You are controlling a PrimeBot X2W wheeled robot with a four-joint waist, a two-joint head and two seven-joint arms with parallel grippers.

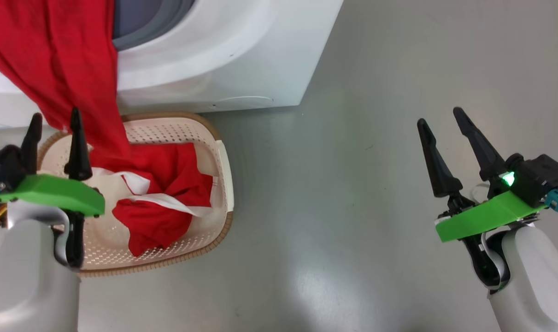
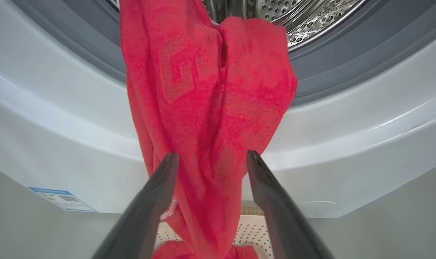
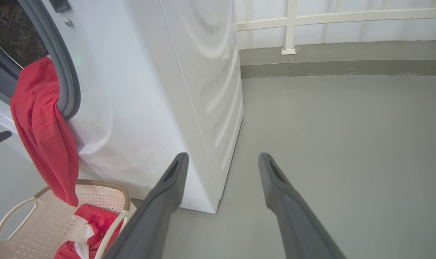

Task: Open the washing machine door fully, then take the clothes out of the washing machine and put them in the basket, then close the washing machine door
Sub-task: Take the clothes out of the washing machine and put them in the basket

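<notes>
Facing clothes (image 2: 207, 108) with left jaws spread, nothing pinched: cloth drapes from washing machine (image 1: 223, 60) lip into basket (image 1: 168, 131), needs pulling clear. Right jaws spread too.

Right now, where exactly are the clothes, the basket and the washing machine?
the clothes (image 1: 53, 60): head view, on the hanging red fabric.
the basket (image 1: 226, 175): head view, on its cream right-hand rim.
the washing machine (image 3: 131, 108): right wrist view, on its white front panel.
</notes>
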